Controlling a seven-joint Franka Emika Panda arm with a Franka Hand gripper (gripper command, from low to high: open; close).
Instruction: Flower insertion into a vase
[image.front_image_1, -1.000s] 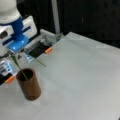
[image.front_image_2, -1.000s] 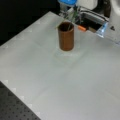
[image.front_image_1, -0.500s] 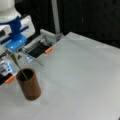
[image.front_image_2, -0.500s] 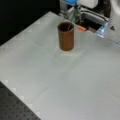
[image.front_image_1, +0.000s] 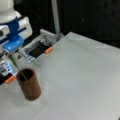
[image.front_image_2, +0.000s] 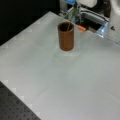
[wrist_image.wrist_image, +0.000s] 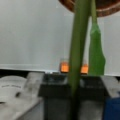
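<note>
The vase is a dark-brown cylinder standing upright on the white table, at the left in a front view and near the top in a front view. A green flower stem slants down from my blue gripper, and its lower end is inside the vase mouth. The gripper is shut on the stem, above and just behind the vase. In the wrist view the stem and a leaf run up to the vase rim. The flower's head is not visible.
A metal fixture with a black slot and orange tabs lies along the table's edge behind the vase, also at a front view's top right. A grey post stands behind it. Black perforated board borders the table.
</note>
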